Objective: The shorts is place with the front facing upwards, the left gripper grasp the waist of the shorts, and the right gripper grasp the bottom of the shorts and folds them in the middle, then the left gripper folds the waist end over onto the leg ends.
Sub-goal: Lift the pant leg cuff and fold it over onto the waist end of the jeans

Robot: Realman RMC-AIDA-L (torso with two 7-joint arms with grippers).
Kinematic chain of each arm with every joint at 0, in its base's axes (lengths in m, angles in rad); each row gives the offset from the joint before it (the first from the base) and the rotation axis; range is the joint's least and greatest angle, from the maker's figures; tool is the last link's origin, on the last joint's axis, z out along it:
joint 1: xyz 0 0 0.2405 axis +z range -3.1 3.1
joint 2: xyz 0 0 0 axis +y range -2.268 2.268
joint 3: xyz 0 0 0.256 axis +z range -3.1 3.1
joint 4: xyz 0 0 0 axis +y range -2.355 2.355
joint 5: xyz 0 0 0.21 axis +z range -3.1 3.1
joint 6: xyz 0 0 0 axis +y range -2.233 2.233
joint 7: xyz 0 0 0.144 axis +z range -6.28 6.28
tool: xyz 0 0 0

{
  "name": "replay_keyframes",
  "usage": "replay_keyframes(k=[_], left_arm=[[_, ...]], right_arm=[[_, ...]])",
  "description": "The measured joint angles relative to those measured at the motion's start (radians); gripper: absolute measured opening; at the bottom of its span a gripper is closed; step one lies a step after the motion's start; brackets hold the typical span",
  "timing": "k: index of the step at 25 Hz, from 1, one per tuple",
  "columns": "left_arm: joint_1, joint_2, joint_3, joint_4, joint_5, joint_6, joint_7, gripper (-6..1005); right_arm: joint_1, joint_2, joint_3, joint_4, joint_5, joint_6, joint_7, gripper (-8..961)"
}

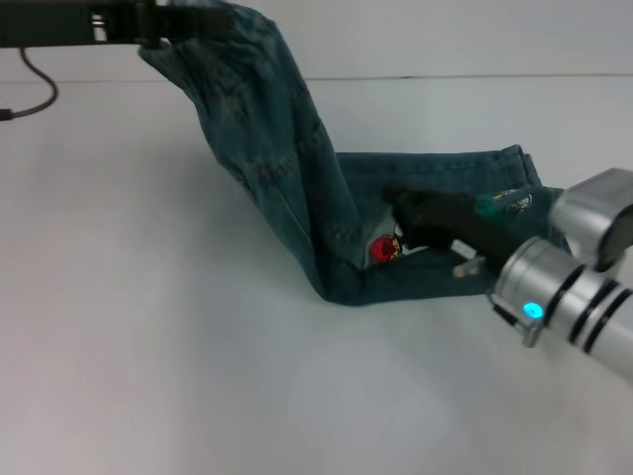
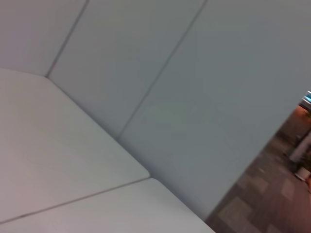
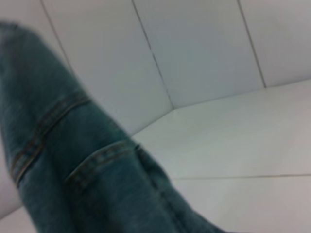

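Left gripper (image 1: 163, 25) holds the stitched denim shorts (image 1: 287, 168) up by the waist; right gripper (image 1: 401, 213) presses the flat legs, grip unclear.

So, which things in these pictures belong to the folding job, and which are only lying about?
Belong to the job:
- blue denim shorts, one end lifted, the rest lying on the table
- left pincer, holding the raised end
- right pincer, low on the flat part

Not part of the job:
- black cable hanging from the left arm
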Motion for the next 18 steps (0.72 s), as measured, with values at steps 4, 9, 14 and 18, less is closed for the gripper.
replay_keyframes(k=[4, 9, 14, 18], left_arm=[[-0.013, -0.010, 0.061, -0.003, -0.037, 0.001, -0.007, 40], [-0.025, -0.010, 0.080, -0.003, -0.061, 0.005, -0.019, 39], [-0.041, -0.009, 0.082, -0.003, -0.098, 0.024, -0.025, 39], [-0.048, -0.005, 0.083, -0.003, -0.105, 0.036, -0.027, 40]], right_arm=[[0.042, 0.005, 0.049, 0.091, -0.004, 0.035, -0.118, 32], [0.090, 0.009, 0.089, 0.147, -0.033, 0.095, -0.167, 32], [0.112, 0.009, 0.224, 0.173, -0.201, 0.169, -0.188, 32], [0.127, 0.009, 0.337, 0.199, -0.363, 0.220, -0.189, 32]])
